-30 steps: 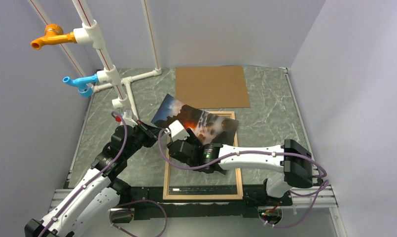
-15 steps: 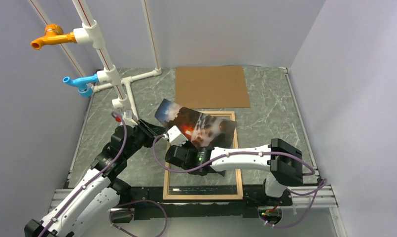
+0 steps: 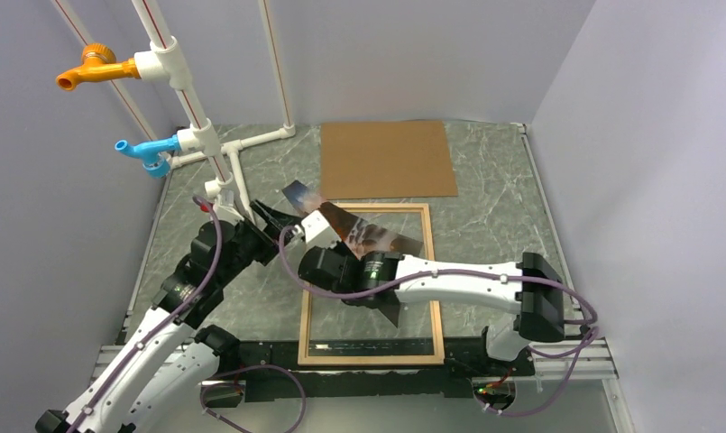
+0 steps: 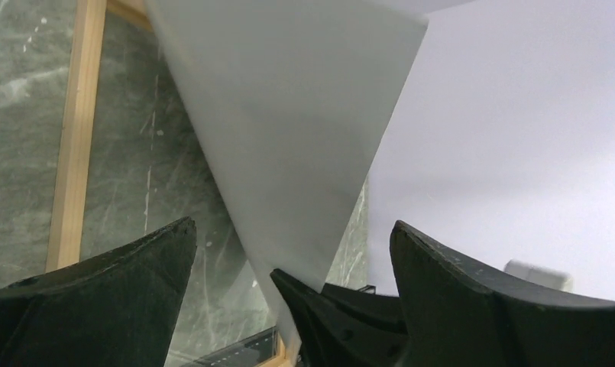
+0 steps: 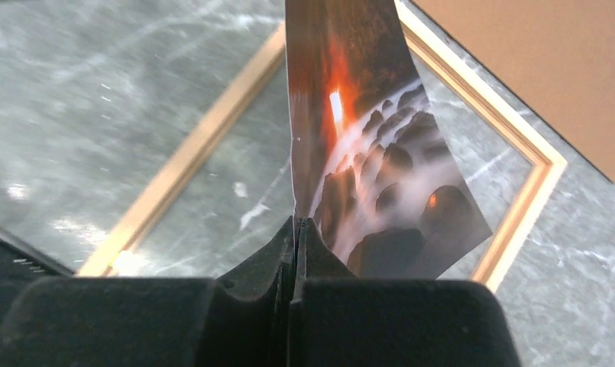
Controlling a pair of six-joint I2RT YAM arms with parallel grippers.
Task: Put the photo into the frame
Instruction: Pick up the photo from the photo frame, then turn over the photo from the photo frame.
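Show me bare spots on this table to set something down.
Bare marble between the frame and the right wall, and between the brown board and pipe stand. Crowded at the frame's far-left corner: left gripper, right gripper and photo.

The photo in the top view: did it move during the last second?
Yes. The photo has tipped nearer to edge-on and drawn toward the arms: earlier it covered part of the frame's right rail, which now shows bare.
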